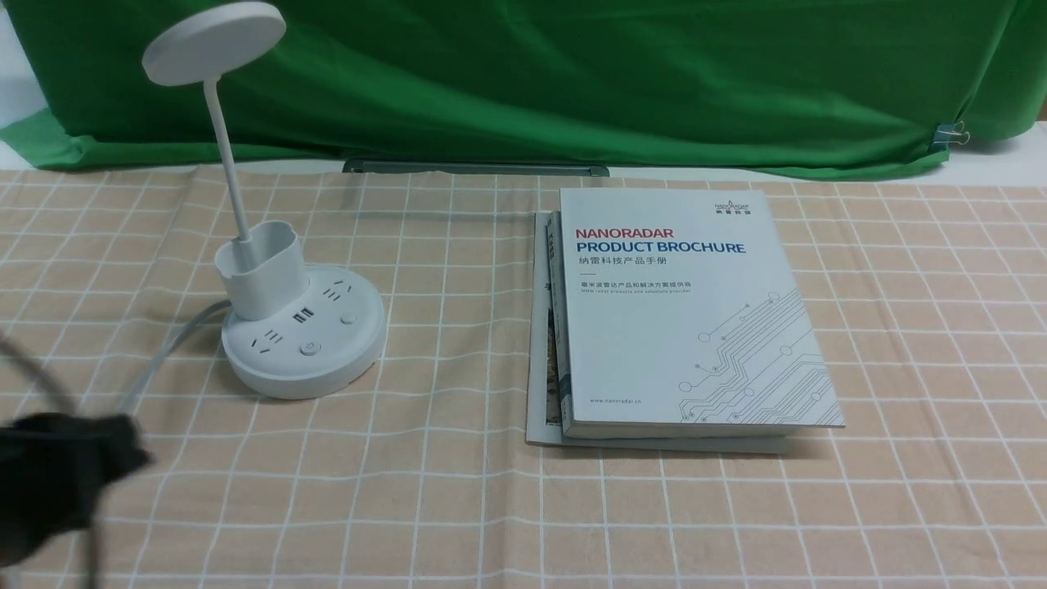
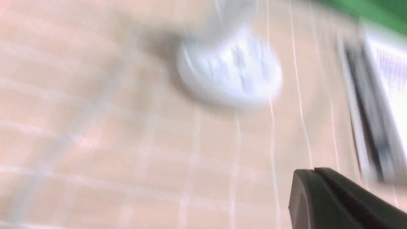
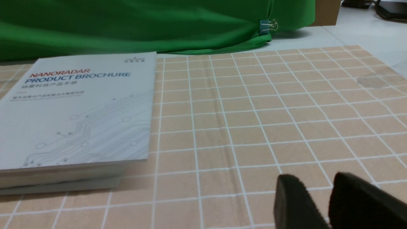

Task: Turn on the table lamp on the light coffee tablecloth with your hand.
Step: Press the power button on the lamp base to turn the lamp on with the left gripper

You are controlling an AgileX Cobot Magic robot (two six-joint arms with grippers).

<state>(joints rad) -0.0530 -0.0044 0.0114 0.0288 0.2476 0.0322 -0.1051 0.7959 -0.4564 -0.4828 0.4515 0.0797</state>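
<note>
The white table lamp [image 1: 304,343] stands at the left on the light coffee tablecloth [image 1: 458,507], its disc head [image 1: 214,41] raised on a thin neck; round buttons show on the base. My left hand, a blurred black gripper [image 1: 123,446], is at the near left edge, short of the lamp and apart from it. In the left wrist view the jaws [image 2: 314,171] are pressed together with nothing between them, and the lamp base [image 2: 232,76] is blurred ahead. My right gripper [image 3: 316,178] hangs low over bare cloth, its jaws a little apart and holding nothing.
A stack of brochures [image 1: 679,319] lies right of the lamp, also in the right wrist view [image 3: 79,108]. A green draped cloth [image 1: 572,74] closes off the back, pinned by a binder clip [image 1: 949,135]. The lamp's grey cord [image 1: 164,352] runs toward the near left.
</note>
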